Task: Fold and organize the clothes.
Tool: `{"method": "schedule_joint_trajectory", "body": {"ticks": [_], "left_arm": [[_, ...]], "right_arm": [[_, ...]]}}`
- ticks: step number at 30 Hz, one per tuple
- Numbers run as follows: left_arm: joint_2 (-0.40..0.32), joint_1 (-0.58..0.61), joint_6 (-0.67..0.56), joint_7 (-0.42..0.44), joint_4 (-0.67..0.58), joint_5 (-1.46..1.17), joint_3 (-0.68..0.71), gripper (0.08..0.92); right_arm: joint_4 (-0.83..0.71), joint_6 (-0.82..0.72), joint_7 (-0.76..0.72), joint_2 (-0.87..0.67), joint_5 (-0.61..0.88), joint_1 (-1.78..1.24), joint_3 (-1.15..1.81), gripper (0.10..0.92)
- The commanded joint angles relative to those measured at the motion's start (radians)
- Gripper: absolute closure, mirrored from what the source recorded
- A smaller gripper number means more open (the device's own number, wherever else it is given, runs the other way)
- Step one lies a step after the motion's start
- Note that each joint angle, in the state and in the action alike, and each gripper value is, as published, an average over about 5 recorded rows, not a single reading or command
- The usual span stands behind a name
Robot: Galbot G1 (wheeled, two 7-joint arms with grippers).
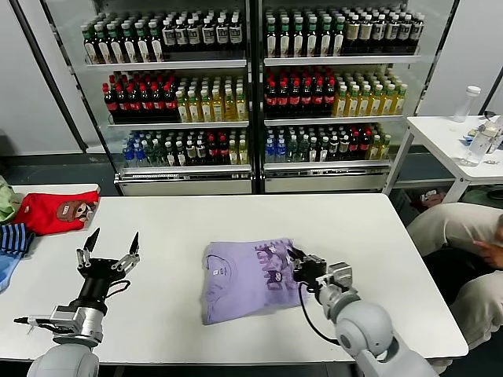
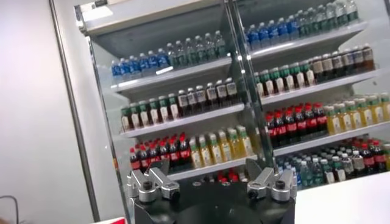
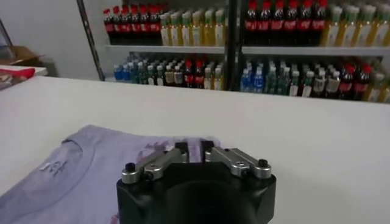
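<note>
Lying near the middle of the white worktop, the lavender T-shirt is folded into a compact rectangle, its round neckline and small inner label facing up on its left half and the purple lettering with dark cartoon figures showing on the turned-over right half. The right pincer hovers above the shirt's right edge, its fingers drawn together over the printed fold; in the right wrist view the two fingertips meet closely over the lavender cloth. The right arm reaches in low from the near right corner of the worktop, its rounded grey forearm angled forward and toward the left, with a black cable looping beside the wrist. The left pincer hovers well apart from the shirt, over bare worktop to the left, its two dark fingers spread wide and pointing up and away from the robot; the left arm rises from the near left edge with the wrist tipped back, so its camera looks at the drinks shelves rather than the surface. At the far left edge of the worktop lie a red garment with a brown figure printed on it and a blue striped garment. Behind the worktop stands a glass-fronted cooler filled with rows of bottles.
</note>
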Motion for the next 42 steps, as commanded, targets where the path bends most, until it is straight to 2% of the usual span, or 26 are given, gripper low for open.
{"method": "schedule_joint_trajectory", "body": {"ticks": [1, 16, 19, 33, 42], "left_arm": [[-0.029, 0.024, -0.084, 0.038, 0.002, 0.032, 0.003, 0.177], [-0.005, 0.025, -0.153, 0.095, -0.001, 0.074, 0.001, 0.177], [-0.014, 0.035, -0.161, 0.108, -0.013, 0.083, -0.002, 0.177], [-0.002, -0.057, -0.168, 0.102, 0.091, 0.064, 0.0, 0.177], [-0.027, -0.142, -0.203, 0.135, 0.184, 0.08, 0.044, 0.177]], "right_arm": [[0.149, 0.03, -0.017, -0.087, -0.098, -0.11, 0.183, 0.701], [0.069, 0.186, -0.06, -0.006, -0.382, -0.109, 0.256, 0.272], [0.047, 0.194, -0.06, 0.008, -0.405, -0.101, 0.252, 0.218], [0.009, 0.176, -0.064, 0.019, -0.425, -0.065, 0.239, 0.202], [-0.051, 0.288, -0.124, 0.015, -0.485, -0.06, 0.275, 0.202]]}}
